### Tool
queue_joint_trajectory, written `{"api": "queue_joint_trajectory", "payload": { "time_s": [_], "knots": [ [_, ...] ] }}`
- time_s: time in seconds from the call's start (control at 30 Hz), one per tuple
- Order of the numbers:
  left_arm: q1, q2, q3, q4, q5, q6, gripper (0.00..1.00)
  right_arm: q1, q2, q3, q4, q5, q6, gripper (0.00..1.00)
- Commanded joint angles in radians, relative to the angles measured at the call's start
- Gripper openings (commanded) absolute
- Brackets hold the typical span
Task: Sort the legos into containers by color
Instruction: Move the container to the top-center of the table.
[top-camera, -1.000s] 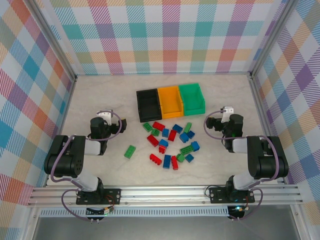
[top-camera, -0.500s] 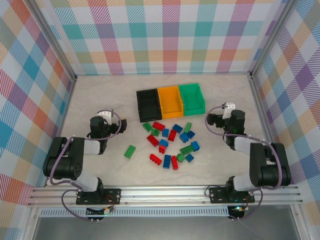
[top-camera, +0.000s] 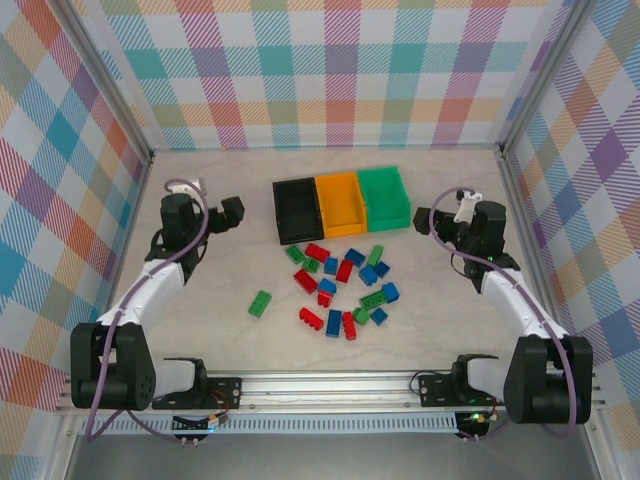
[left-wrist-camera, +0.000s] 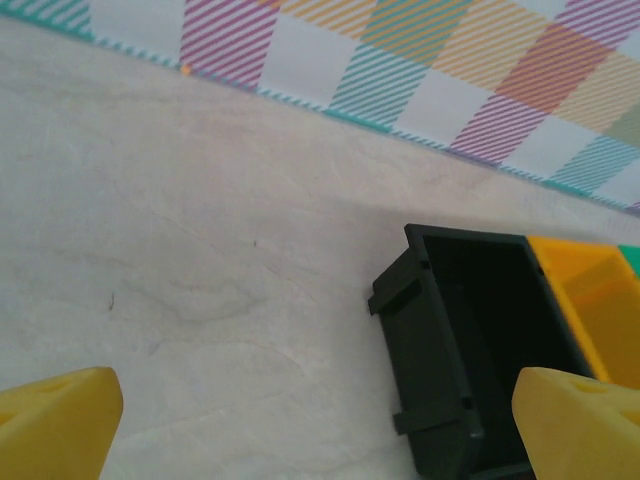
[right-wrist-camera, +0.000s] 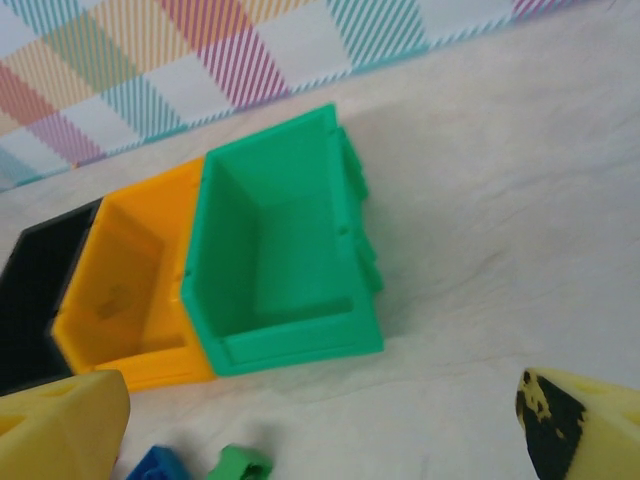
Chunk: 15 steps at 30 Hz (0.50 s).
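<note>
Pale table (top-camera: 215, 335) w/ 3 joined bins (top-camera: 338, 229) at back, loose legos (top-camera: 345, 270) mid-table

The walls (top-camera: 340, 70) wear a pastel plaid of pink, teal, orange, purple and white. The table (top-camera: 200, 200) is pale marbled beige. The containers (top-camera: 340, 205) run black, orange-yellow and green. The legos (top-camera: 340, 285) are red, blue and green; the stray brick (top-camera: 260, 303) at nine o'clock of the heap is green. The left gripper (left-wrist-camera: 320, 425) and the right gripper (right-wrist-camera: 320, 430) have yellow fingers (left-wrist-camera: 55, 425), one right finger (right-wrist-camera: 575, 425) scuffed black.
</note>
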Motion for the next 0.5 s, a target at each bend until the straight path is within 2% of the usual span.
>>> {"api": "queue_joint_trajectory", "payload": {
  "time_s": [0.0,0.17,0.27,0.47],
  "knots": [
    [0.013,0.008,0.107,-0.294,0.048,-0.131,1.00,-0.006,0.106,0.121,-0.152,-0.141,0.103,0.99],
    [0.012,0.028,0.204,-0.436,0.193,-0.151,1.00,-0.003,0.382,0.366,-0.292,-0.221,0.161,0.99],
    [0.012,0.055,0.266,-0.525,0.265,-0.127,1.00,-0.004,0.526,0.487,-0.308,-0.233,0.165,0.99],
    [0.012,0.078,0.338,-0.654,0.286,-0.024,1.00,0.004,0.754,0.697,-0.350,-0.246,0.156,0.99]
  ]
}}
